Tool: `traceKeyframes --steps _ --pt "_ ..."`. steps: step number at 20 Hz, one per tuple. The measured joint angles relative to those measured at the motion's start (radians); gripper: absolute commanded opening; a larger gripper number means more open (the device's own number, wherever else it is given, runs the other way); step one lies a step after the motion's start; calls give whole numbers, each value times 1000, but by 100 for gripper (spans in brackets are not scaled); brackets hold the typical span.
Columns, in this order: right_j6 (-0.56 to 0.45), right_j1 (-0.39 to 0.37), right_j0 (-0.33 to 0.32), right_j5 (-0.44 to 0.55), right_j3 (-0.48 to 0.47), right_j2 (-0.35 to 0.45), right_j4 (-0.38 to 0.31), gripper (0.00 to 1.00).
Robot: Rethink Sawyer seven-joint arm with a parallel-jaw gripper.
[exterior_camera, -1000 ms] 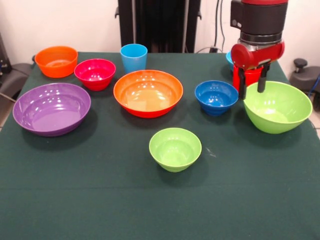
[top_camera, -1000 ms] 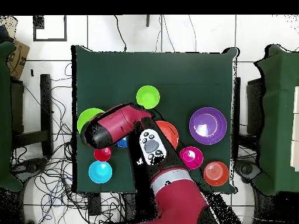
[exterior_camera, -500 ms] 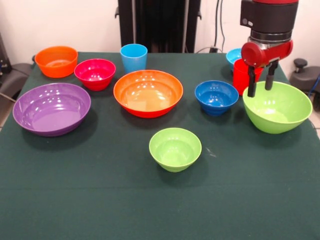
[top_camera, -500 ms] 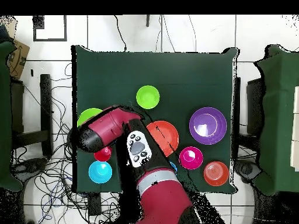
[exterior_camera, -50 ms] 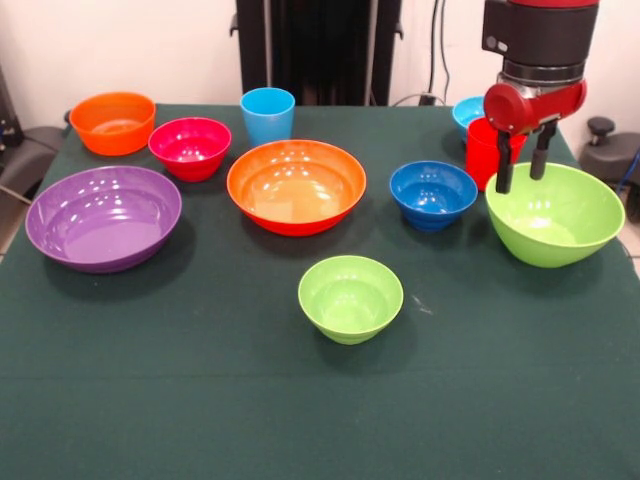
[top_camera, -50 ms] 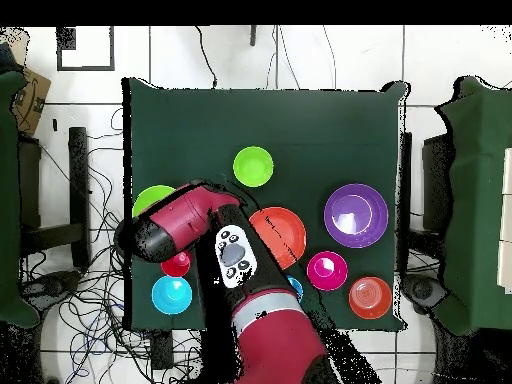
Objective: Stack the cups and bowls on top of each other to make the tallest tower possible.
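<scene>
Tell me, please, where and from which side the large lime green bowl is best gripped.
Probably by its rim, from above. The large lime green bowl sits upright and open, too wide to span, so one finger inside and one outside the thin wall suits it. The open tool hangs over the rim nearest the red cup, so watch that cup.

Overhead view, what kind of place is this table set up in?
Likely a robotics lab: a red robot arm works over a green-covered table, loose cables trail across the tiled floor, and plastic bowls are laid out like test props.
</scene>
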Motion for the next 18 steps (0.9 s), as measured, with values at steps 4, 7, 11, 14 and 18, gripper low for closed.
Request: traceKeyframes --steps 4,7,11,14,18 --pt "0 0 -3 0 0 0 0 100" --pt "0 0 -8 4 0 0 0 100" --pt "0 0 -13 13 0 0 0 100" --pt "0 0 -18 24 0 0 0 100" --pt "0 0 -19 34 0 0 0 100"
